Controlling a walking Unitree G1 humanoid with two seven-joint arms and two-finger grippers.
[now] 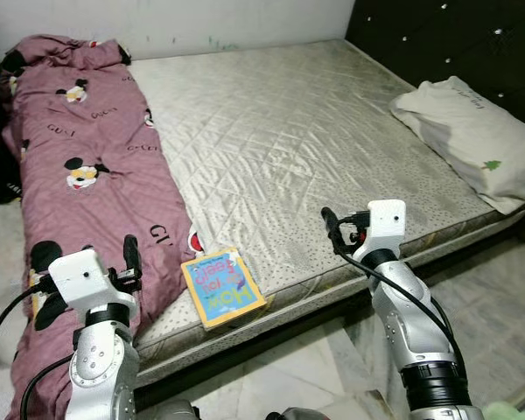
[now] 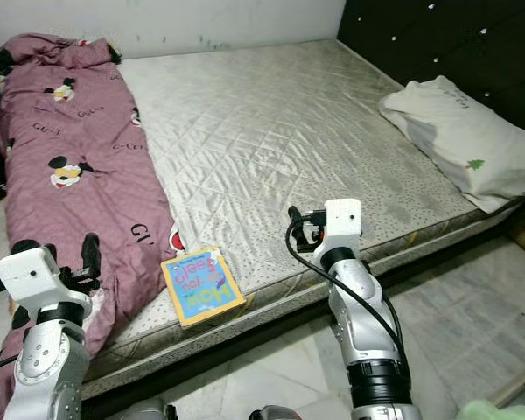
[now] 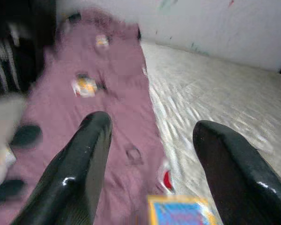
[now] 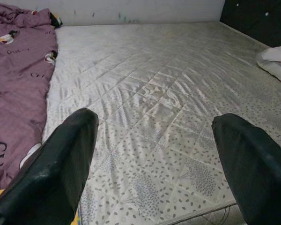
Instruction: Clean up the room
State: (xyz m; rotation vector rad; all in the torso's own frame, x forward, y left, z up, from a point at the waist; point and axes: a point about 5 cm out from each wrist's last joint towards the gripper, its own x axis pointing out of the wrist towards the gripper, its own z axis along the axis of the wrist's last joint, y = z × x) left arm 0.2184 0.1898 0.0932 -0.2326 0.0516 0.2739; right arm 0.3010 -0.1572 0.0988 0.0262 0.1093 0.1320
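Colourful kids book point(image 1: 222, 287) lying at the mattress point(image 1: 315, 149) edge, lower centre, touching the mauve cartoon duvet point(image 1: 79, 175) on the left, left gripper point(image 3: 152, 154) and right gripper point(image 4: 154, 154) both spread open, holding nothing, pillow point(image 1: 472, 140) upper right

- Both arms are silver metal, built of rounded segments with a ribbed black ring low on the right forearm.
- Each wrist carries a white, boxy camera housing with rounded corners and a small dark screw dot on its face.
- Black cables loop from each housing down along the arm.
- The left hand point(image 3: 152, 164) has two long, glossy black fingers point(image 3: 79, 168) with rounded tips.
- The right hand point(image 4: 154, 159) has two matching black fingers point(image 4: 56, 173), duller and faintly scuffed.
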